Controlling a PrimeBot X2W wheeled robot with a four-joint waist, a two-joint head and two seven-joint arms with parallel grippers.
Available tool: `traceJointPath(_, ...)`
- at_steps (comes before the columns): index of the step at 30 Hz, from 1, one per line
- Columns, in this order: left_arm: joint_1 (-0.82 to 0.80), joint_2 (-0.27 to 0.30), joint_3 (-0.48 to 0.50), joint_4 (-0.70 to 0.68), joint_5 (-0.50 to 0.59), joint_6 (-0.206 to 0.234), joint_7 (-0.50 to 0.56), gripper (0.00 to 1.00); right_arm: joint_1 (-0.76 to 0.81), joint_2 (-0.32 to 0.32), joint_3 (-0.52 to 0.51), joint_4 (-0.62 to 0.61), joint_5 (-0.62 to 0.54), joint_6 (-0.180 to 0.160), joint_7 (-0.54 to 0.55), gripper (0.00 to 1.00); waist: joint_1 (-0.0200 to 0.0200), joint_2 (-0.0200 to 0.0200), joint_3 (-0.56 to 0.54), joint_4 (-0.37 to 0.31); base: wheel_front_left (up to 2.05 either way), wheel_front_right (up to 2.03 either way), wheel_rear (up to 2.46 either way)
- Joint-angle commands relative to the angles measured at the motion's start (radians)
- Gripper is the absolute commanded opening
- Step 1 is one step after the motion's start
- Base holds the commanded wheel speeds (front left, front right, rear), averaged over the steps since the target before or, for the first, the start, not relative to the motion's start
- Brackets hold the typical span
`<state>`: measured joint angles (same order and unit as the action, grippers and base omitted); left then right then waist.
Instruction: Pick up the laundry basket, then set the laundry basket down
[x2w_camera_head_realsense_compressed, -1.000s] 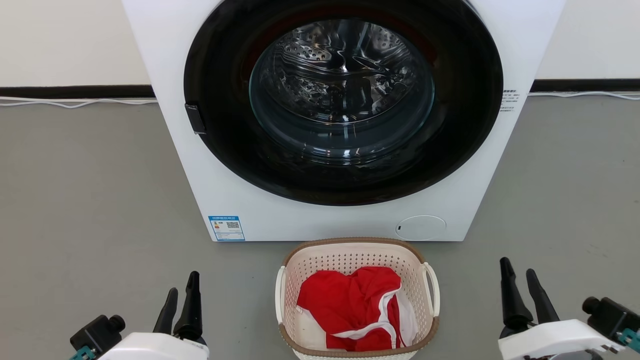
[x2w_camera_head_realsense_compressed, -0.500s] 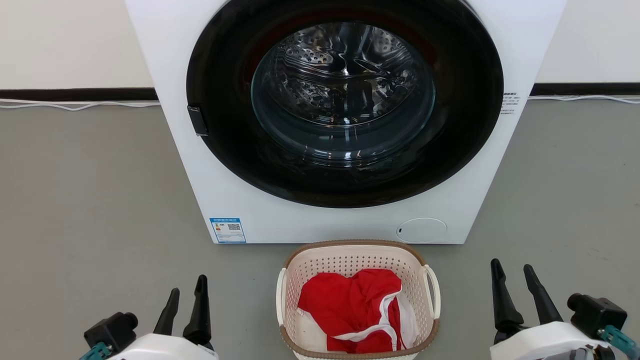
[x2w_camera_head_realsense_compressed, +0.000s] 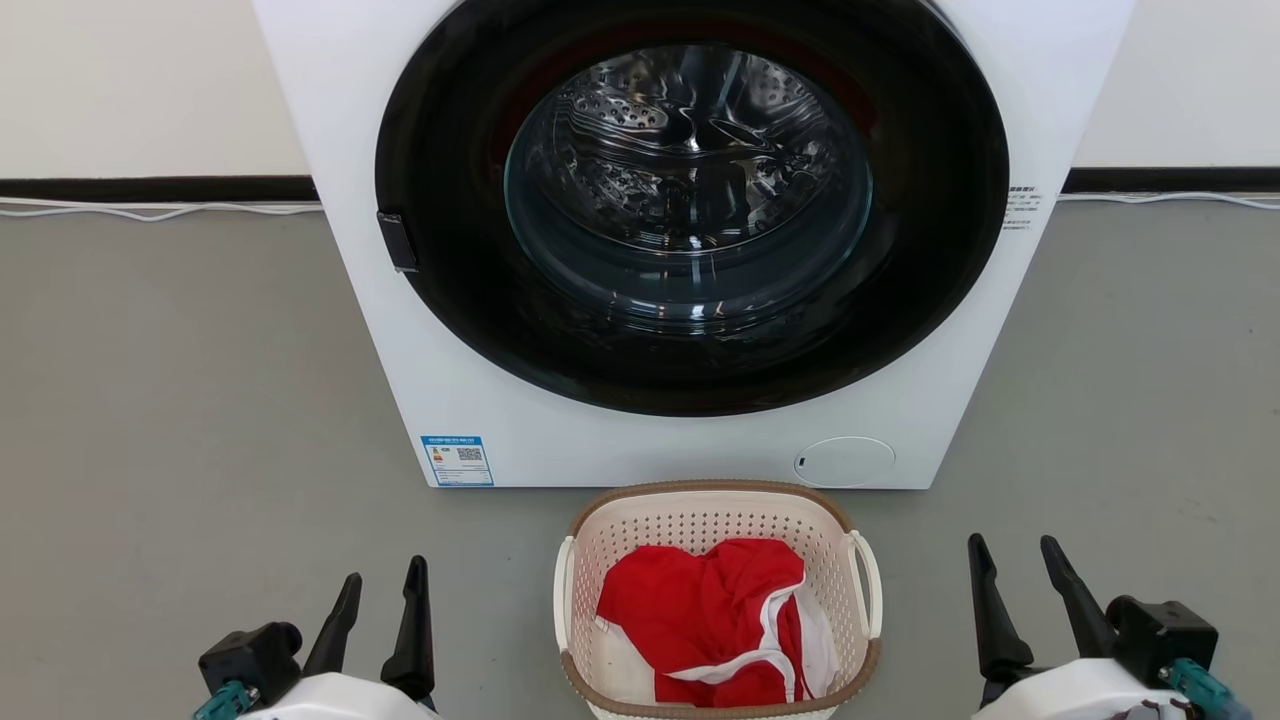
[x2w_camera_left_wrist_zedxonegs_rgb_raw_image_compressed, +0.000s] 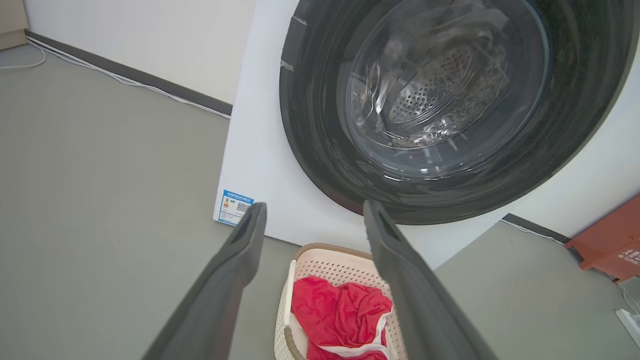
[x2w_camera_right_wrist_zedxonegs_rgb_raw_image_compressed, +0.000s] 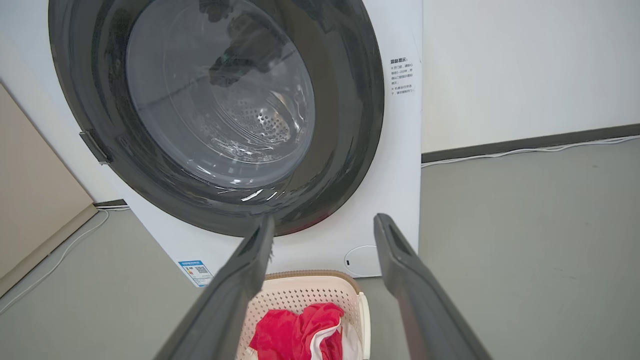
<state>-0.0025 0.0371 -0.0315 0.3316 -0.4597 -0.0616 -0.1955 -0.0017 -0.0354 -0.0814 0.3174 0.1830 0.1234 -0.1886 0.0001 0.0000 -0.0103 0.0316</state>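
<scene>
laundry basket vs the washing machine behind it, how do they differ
Size: the laundry basket is small and low; the washing machine towers over it. Look: the laundry basket is cream, perforated, brown-rimmed; the washing machine is smooth white with a big dark round door. State: the laundry basket is open-topped and holds a red garment; the washing machine's door is shut, no laundry visible through its glass. Both stand on the grey floor.

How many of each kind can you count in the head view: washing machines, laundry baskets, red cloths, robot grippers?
Washing machine: 1
Laundry basket: 1
Red cloth: 1
Grippers: 2, left gripper and right gripper
Total: 5
</scene>
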Motion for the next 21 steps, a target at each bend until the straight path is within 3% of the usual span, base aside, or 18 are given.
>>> traceJointPath(1, -0.026, 0.011, 0.023, -0.021, 0.036, 0.001, -0.015, 1.00, -0.030, -0.012, 0.022, -0.017, -0.036, 0.006, -0.023, 1.00, 0.0000, 0.0000, 0.000, 0.000, 0.00, 0.00, 0.00)
traceJointPath(21, -0.026, 0.013, 0.023, -0.010, 0.229, 0.007, -0.066, 1.00, -0.027, -0.015, 0.032, 0.001, -0.252, 0.007, -0.073, 1.00, 0.0000, 0.0000, -0.001, 0.004, 0.00, 0.00, 0.00)
